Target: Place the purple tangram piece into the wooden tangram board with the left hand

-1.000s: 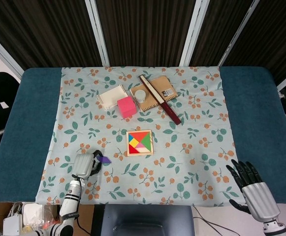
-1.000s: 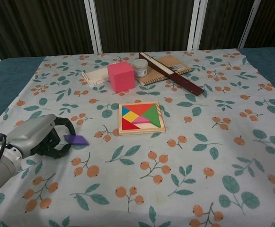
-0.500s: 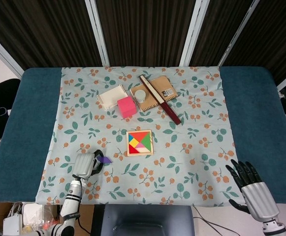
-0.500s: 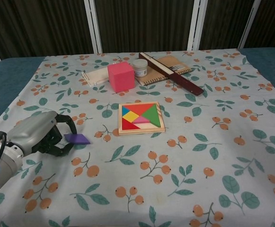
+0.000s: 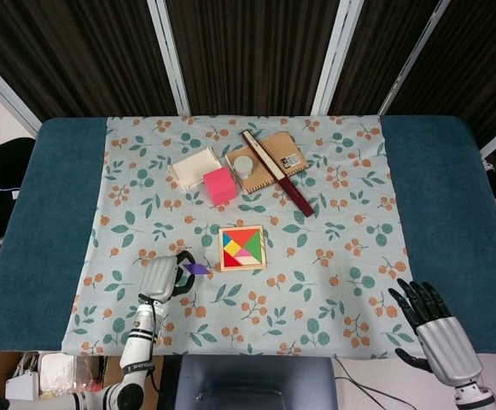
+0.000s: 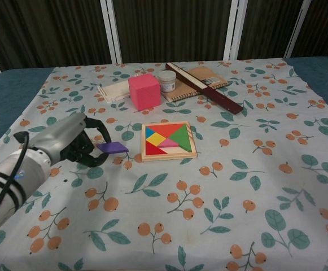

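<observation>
My left hand (image 5: 164, 277) (image 6: 73, 142) grips the purple tangram piece (image 5: 197, 268) (image 6: 112, 147), a flat parallelogram sticking out to the right of the fingers, lifted off the cloth. The wooden tangram board (image 5: 242, 248) (image 6: 169, 140) lies just right of it, holding red, yellow, green, blue, orange and pink pieces. In the head view my right hand (image 5: 435, 325) hangs at the bottom right corner, fingers spread and holding nothing.
At the back lie a pink cube (image 5: 219, 184) (image 6: 144, 91), a cream flat box (image 5: 194, 167), a small white jar (image 5: 243, 164), a brown notebook (image 5: 279, 155) and a dark long ruler (image 5: 277, 173). The floral cloth (image 5: 333, 282) covers a blue table (image 5: 444, 205).
My left hand has risen and travelled right toward the board, carrying the purple piece off the cloth. The right hand has barely shifted.
</observation>
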Robot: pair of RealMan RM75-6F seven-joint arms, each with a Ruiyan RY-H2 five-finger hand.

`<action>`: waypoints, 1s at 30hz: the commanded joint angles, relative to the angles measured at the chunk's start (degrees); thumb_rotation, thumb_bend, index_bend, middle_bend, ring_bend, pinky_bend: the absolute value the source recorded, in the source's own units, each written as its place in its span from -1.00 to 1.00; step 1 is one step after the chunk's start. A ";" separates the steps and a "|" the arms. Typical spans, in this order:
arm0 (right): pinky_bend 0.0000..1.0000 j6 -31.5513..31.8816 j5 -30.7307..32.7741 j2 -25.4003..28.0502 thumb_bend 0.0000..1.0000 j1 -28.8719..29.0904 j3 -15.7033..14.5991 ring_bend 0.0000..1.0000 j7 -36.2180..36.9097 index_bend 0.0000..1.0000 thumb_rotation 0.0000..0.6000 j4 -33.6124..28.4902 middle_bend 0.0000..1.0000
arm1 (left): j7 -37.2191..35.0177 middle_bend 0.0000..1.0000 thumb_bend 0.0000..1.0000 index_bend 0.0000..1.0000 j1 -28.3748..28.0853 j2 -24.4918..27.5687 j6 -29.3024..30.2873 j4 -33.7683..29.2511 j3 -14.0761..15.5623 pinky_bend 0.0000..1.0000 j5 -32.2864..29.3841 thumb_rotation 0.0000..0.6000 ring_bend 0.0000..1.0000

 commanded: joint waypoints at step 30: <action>-1.00 0.08 1.88 3.41 -0.76 0.83 0.41 -1.00 6.81 -1.00 1.00 -0.10 -1.00 | 8.87 1.00 -0.26 0.11 -20.62 -20.10 0.30 16.19 -11.76 1.00 -12.52 1.00 1.00</action>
